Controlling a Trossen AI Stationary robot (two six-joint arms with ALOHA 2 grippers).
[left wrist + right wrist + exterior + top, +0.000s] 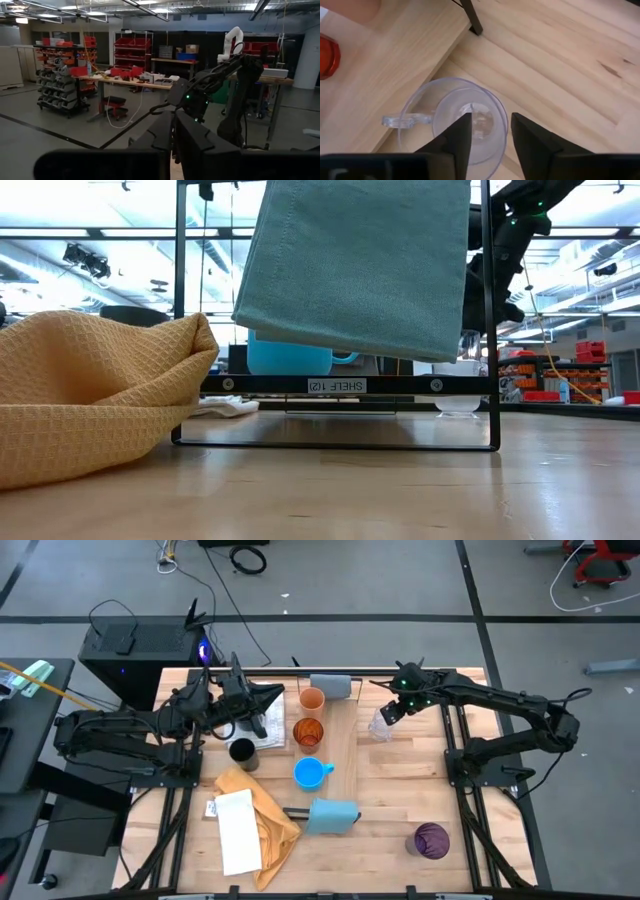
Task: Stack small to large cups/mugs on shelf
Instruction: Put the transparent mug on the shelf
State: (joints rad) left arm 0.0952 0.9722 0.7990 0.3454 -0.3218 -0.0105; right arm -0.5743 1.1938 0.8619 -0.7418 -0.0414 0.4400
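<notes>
The shelf (340,745) runs from a grey cloth (330,686) to a light blue cloth (333,815). On it stand an orange cup (312,700), an amber cup (308,732) and a blue mug (310,773). A clear glass (380,726) with a handle (400,120) stands upright on the table just right of the shelf. My right gripper (490,131) is open over it, one finger inside and one outside its rim. The black cup (243,752) and the purple cup (432,840) stand on the table. My left gripper (174,136) is raised at the far left, shut and holding nothing. My right gripper comes slanting down from above, with one finger (461,134) inside the clear glass and the other (530,142) outside its rim (504,120), on the side away from the handle. Whether either finger touches the wall, I cannot tell. The glass stands on the table.
A yellow cloth (262,815) with a white sheet (238,832) on it lies at the near left. It fills the left of the low view (90,395). A white cloth (268,725) lies under the left arm. Bare tabletop lies between the shelf and the purple cup.
</notes>
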